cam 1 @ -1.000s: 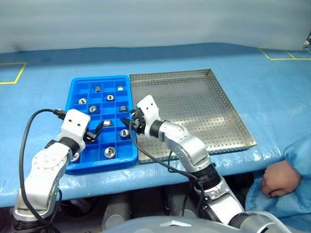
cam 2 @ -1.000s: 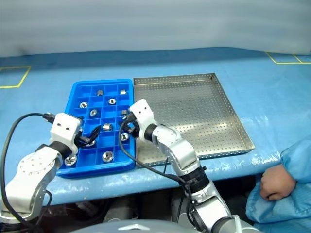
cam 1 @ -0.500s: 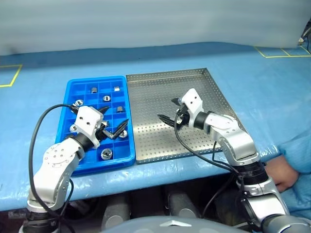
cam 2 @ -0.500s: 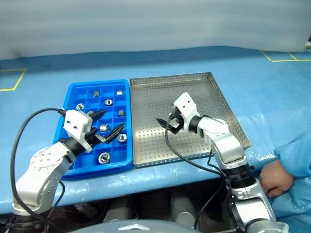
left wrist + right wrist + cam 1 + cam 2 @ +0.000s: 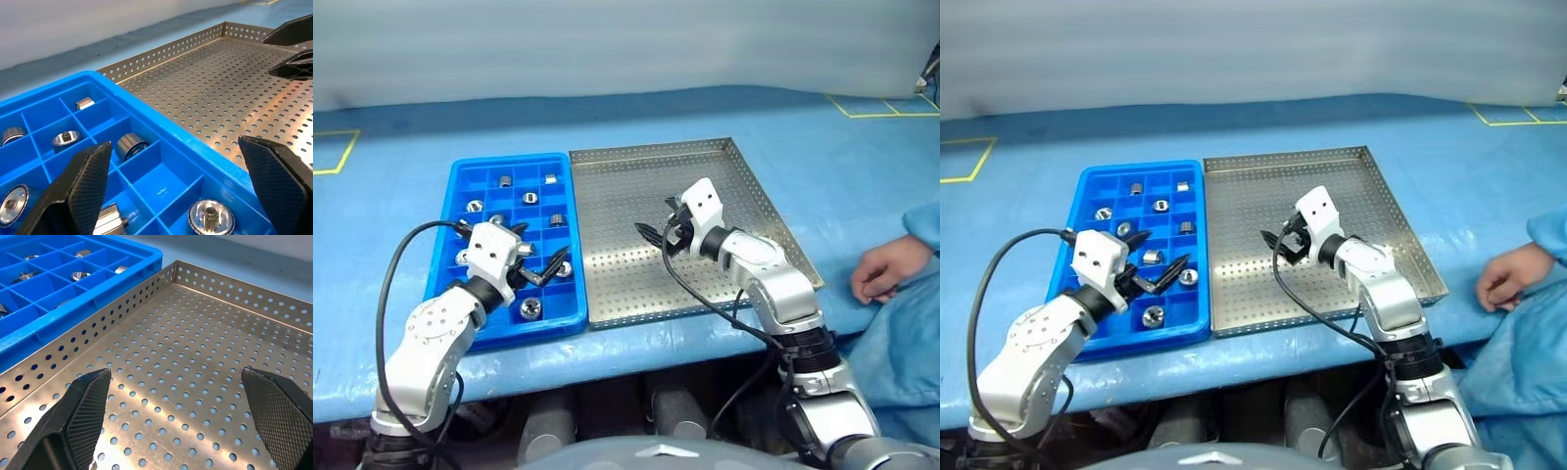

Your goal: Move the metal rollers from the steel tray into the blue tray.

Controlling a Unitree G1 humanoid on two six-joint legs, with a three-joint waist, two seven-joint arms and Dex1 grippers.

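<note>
Rollers (image 5: 1153,315) lie singly in the compartments of the blue tray (image 5: 1087,202), spread over several rows. The steel tray (image 5: 1386,211) sits just beside it on the right, rims touching, its perforated floor bare. Both rest on the blue-covered worktop (image 5: 1028,157). The left hand (image 5: 1154,262) hovers over the blue tray's near right part, fingers spread wide, holding nothing. The right hand (image 5: 1275,238) hangs over the middle of the steel tray, fingers likewise wide apart and empty. A person's hand (image 5: 1506,276) rests on the worktop edge at the right, well apart from both trays.
</note>
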